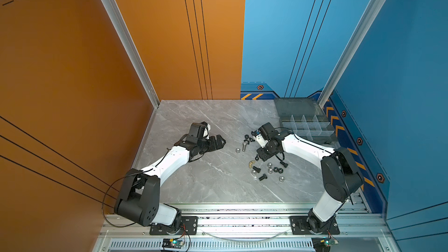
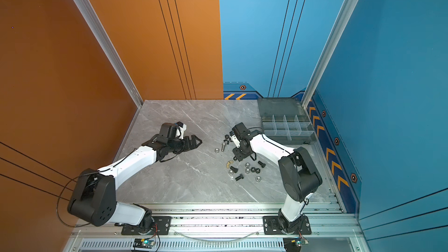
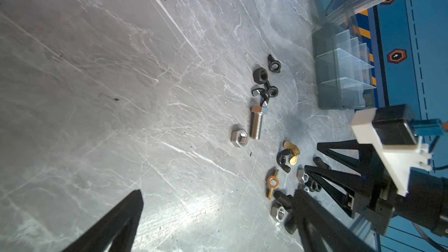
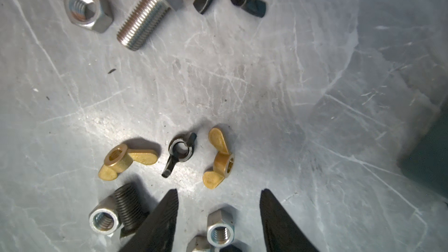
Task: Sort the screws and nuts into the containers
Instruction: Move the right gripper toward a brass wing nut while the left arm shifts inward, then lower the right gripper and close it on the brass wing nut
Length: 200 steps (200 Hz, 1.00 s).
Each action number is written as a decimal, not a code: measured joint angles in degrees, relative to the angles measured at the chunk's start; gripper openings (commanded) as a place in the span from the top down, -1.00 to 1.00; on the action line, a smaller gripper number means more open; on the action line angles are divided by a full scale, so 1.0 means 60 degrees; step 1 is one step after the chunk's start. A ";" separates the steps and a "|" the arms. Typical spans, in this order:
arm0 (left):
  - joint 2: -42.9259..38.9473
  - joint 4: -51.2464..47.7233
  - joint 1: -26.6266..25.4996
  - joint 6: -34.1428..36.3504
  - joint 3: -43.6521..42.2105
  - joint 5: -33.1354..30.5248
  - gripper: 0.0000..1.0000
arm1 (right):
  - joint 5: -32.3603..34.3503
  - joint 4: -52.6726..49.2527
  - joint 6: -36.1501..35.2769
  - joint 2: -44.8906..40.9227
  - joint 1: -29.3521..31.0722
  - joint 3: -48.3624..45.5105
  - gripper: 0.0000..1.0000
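Observation:
Screws and nuts lie loose on the grey marble table [image 1: 206, 185]. A long silver screw [image 4: 148, 15] lies beside a silver nut [image 4: 88, 8], and two brass wing nuts [image 4: 126, 160] flank a black wing nut [image 4: 180, 152]. My right gripper [image 4: 218, 192] points down over this scatter, jaws apart. A silver hex nut [image 4: 220, 229] stands between them with a gap on each side. My left gripper [image 1: 219, 141] hovers open and empty left of the pile. The containers are compartments of a smoky-grey organiser box [image 1: 305, 127] at the back right.
Black stubby screws [image 1: 262, 177] and more nuts [image 1: 276, 169] lie nearer the front. The box's open lid [image 1: 295, 106] lies flat toward the blue back wall. An orange wall bounds the left, and an aluminium rail [image 1: 242, 221] runs along the front.

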 measured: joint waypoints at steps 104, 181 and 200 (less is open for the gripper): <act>0.0270 0.0331 0.0004 -0.0255 -0.0004 0.0495 -0.95 | 0.0350 -0.0178 0.0073 0.0874 0.0066 0.0495 0.21; 0.0270 0.0557 0.0011 -0.0364 -0.0084 0.0754 -0.95 | 0.0350 -0.0233 0.0109 0.1126 0.0066 0.0652 0.35; 0.0270 0.0732 0.0011 -0.0466 -0.0160 0.0845 -0.95 | 0.0350 -0.0248 0.0109 0.1220 0.0066 0.0652 0.37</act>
